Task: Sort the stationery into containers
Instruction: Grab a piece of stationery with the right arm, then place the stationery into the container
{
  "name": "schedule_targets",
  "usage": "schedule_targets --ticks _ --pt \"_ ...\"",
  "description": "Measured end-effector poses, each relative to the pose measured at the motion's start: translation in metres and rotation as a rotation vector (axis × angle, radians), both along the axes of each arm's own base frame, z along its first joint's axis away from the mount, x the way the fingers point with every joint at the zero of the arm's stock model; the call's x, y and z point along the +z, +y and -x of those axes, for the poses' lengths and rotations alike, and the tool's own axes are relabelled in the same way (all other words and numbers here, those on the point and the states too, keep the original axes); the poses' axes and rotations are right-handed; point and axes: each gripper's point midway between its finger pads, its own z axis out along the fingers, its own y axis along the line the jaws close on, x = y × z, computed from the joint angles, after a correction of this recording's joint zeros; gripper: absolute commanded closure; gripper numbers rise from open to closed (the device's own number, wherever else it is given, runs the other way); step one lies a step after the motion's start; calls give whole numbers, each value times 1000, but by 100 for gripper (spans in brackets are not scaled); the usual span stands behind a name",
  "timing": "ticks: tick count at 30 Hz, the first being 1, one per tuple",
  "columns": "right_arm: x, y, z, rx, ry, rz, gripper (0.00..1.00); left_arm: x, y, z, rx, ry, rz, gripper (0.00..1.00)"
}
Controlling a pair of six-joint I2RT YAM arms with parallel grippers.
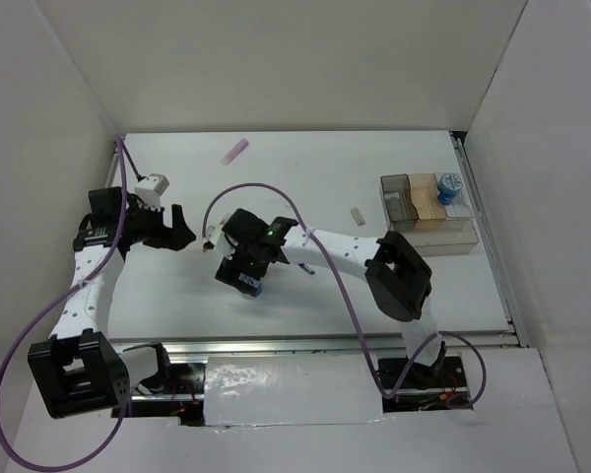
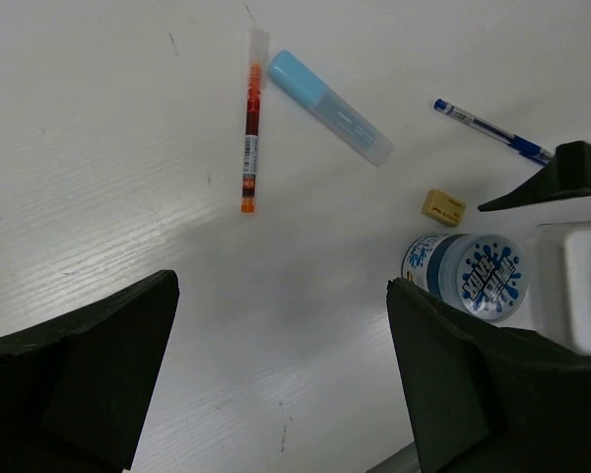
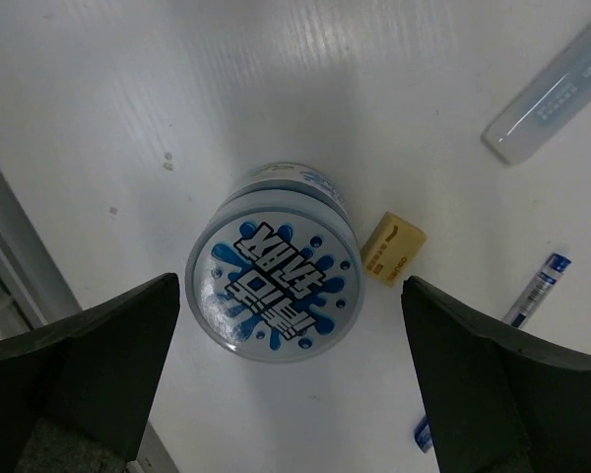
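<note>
**A:** What is under the right gripper (image 1: 244, 278)?

**B:** A round blue-white tub (image 3: 273, 286), printed face up on the table (image 1: 325, 168). The fingers (image 3: 98, 374) are spread wide, one on each side of it, and hold nothing.

**A:** How should the grab go?

**B:** I'd come straight down with the tub centred and close on its round wall. That wall looks smooth, so an off-centre squeeze could shoot it sideways. The tan cube (image 3: 394, 246) lies just beside the tub on one finger's side, and that finger could catch it.

**A:** And the arms?

**B:** The right arm reaches leftward over mid-table with its wrist aimed down. The left arm is bent at the left side. The left gripper (image 2: 281, 296) is also wide open and empty, above bare table, with the red pen (image 2: 251, 123), light-blue bar (image 2: 330, 106) and blue pen (image 2: 492, 130) beyond it.

**A:** Where does the tub go?

**B:** Probably the divided clear tray (image 1: 458, 239) at the far right, well apart from it. A second tub (image 1: 449, 187) already sits in an end compartment there. The beige block (image 1: 356, 215) lies near the tray, and the pink bar (image 1: 235, 152) lies farthest back.
</note>
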Motion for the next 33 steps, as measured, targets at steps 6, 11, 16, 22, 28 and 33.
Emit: schedule_targets --ticks 6,11,16,22,28,33 --pt "-19 -2 -1 -32 -7 53 0 0 1 0 0 -1 0 1" --pt "-19 -2 -2 -42 -11 52 14 -2 1 1 -1 3 3 1" --pt "-19 0 0 -40 0 45 20 -2 1 1 1 3 4 1" --pt "-19 1 2 -33 14 39 41 -2 1 1 2 4 4 1" --pt "-15 -7 -4 -70 38 32 65 -2 1 1 1 4 4 1" --pt "28 -58 -57 -262 70 -57 82 -2 2 0 -10 -4 -7 1"
